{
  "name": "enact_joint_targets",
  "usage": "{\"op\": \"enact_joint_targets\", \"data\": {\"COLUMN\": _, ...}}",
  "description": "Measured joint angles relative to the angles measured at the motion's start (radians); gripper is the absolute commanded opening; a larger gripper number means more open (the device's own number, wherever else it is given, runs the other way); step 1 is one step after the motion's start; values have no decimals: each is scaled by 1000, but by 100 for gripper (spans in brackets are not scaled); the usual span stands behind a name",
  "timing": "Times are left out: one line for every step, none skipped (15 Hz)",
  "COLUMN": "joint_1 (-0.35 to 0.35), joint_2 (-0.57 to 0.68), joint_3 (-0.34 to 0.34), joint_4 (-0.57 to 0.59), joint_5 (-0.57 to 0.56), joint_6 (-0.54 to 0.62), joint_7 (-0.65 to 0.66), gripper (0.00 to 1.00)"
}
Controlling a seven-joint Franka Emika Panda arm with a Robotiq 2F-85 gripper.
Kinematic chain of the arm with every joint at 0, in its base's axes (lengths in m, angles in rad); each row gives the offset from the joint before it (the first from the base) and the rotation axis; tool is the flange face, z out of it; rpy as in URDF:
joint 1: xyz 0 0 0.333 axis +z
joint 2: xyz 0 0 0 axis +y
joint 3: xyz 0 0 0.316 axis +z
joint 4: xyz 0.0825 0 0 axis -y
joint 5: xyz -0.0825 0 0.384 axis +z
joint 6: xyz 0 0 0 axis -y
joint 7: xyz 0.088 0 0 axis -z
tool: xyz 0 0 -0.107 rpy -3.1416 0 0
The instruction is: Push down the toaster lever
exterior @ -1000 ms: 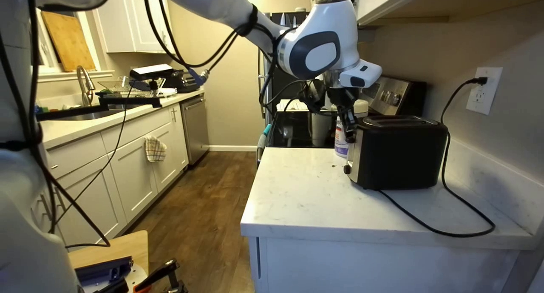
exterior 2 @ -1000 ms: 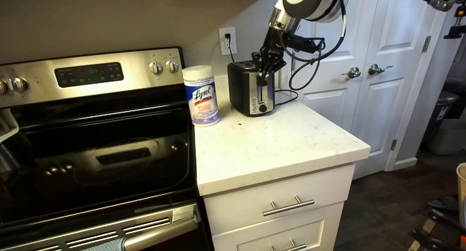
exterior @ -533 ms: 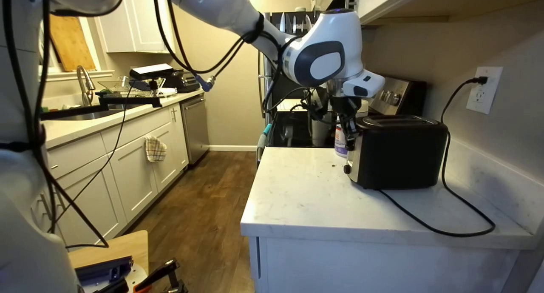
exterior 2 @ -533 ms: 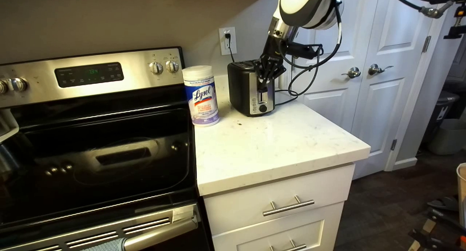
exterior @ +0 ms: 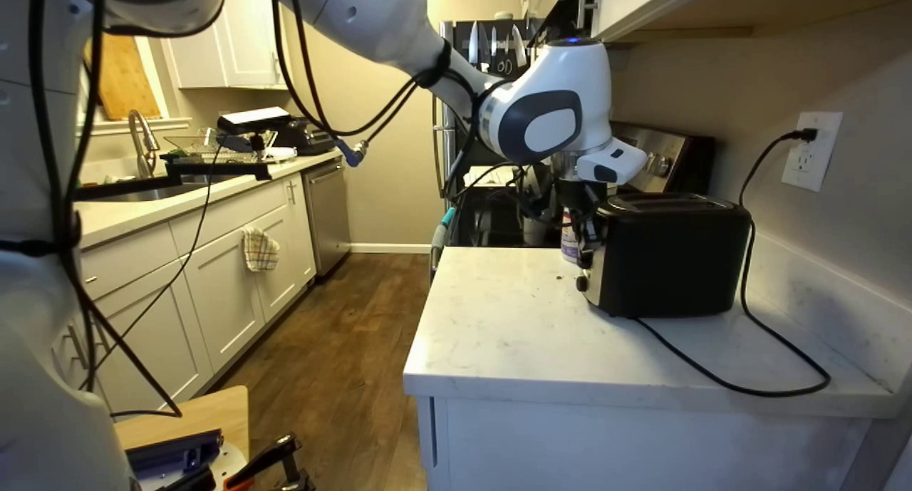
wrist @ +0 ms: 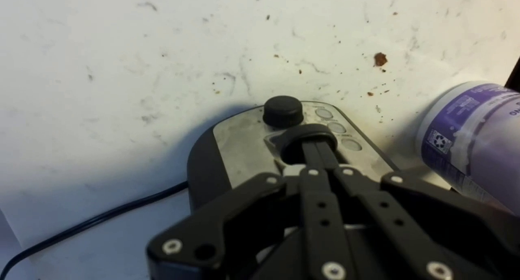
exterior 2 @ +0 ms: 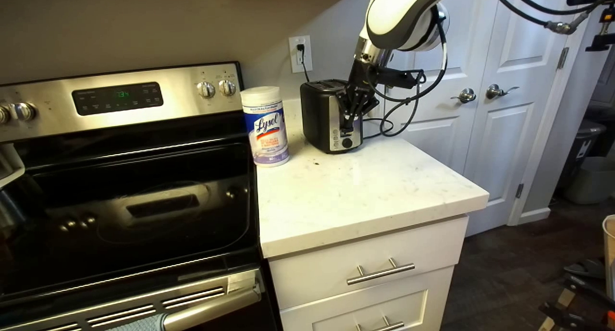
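At the tips of the slim black fingers [wrist: 313, 155], toward 12 o'clock in the wrist view, sits the small, dark, rounded toaster lever [wrist: 307, 130], on the narrow end of the boxy black toaster [exterior: 673, 259]. The fingers are pressed together, holding nothing, and appear to touch it from above. It lies low, so the stroke looks nearly finished: press straight down until it latches, then lift away without hooking it. Close at 11 o'clock, a round black knob [wrist: 283, 113] could catch slipping tips. Sideways force might slide the toaster on the white speckled surface [wrist: 122, 48]. Its thin black cord [wrist: 122, 209] leaves at 8 o'clock; at 3 o'clock a purple-labelled white cylindrical canister [wrist: 463, 142] limits sideways room. Farther, in an exterior view, a white wall outlet [exterior: 812, 151] sits at the toaster's 2 o'clock.
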Motion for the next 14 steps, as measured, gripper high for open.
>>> {"op": "enact_joint_targets", "data": {"joint_1": 0, "joint_2": 4, "joint_3": 0, "joint_4": -1, "joint_5": 0, "joint_6": 0, "joint_7": 1, "gripper": 0}}
{"op": "enact_joint_targets", "data": {"joint_1": 0, "joint_2": 9, "joint_3": 0, "joint_4": -1, "joint_5": 3, "joint_6": 0, "joint_7": 3, "gripper": 0}}
{"op": "enact_joint_targets", "data": {"joint_1": 0, "joint_2": 13, "joint_3": 0, "joint_4": -3, "joint_5": 9, "joint_6": 1, "joint_7": 3, "gripper": 0}}
{"op": "enact_joint_targets", "data": {"joint_1": 0, "joint_2": 14, "joint_3": 0, "joint_4": -3, "joint_5": 16, "joint_6": 1, "joint_7": 3, "gripper": 0}}
{"op": "enact_joint_targets", "data": {"joint_1": 0, "joint_2": 14, "joint_3": -1, "joint_4": -3, "joint_5": 22, "joint_6": 1, "joint_7": 3, "gripper": 0}}
{"op": "enact_joint_targets", "data": {"joint_1": 0, "joint_2": 14, "joint_3": -2, "joint_4": -3, "joint_5": 27, "joint_6": 1, "joint_7": 3, "gripper": 0}}
{"op": "enact_joint_targets", "data": {"joint_1": -1, "joint_2": 14, "joint_3": -2, "joint_4": -3, "joint_5": 31, "joint_6": 1, "joint_7": 3, "gripper": 0}}
{"op": "enact_joint_targets", "data": {"joint_1": -1, "joint_2": 14, "joint_3": -3, "joint_4": -2, "joint_5": 33, "joint_6": 1, "joint_7": 3, "gripper": 0}}
{"op": "enact_joint_targets", "data": {"joint_1": -1, "joint_2": 13, "joint_3": -3, "joint_4": -2, "joint_5": 34, "joint_6": 1, "joint_7": 3, "gripper": 0}}
{"op": "enact_joint_targets", "data": {"joint_1": -1, "joint_2": 12, "joint_3": -4, "joint_4": -2, "joint_5": 34, "joint_6": 1, "joint_7": 3, "gripper": 0}}
{"op": "enact_joint_targets", "data": {"joint_1": -1, "joint_2": 10, "joint_3": -5, "joint_4": -2, "joint_5": 34, "joint_6": 2, "joint_7": 3, "gripper": 0}}
{"op": "enact_joint_targets", "data": {"joint_1": -1, "joint_2": 7, "joint_3": -5, "joint_4": -3, "joint_5": 34, "joint_6": 2, "joint_7": 3, "gripper": 0}}
{"op": "enact_joint_targets", "data": {"joint_1": 0, "joint_2": 0, "joint_3": -5, "joint_4": -8, "joint_5": 34, "joint_6": 0, "joint_7": 3, "gripper": 0}}
{"op": "enact_joint_targets", "data": {"joint_1": 1, "joint_2": -12, "joint_3": -4, "joint_4": -19, "joint_5": 34, "joint_6": -1, "joint_7": 3, "gripper": 0}}
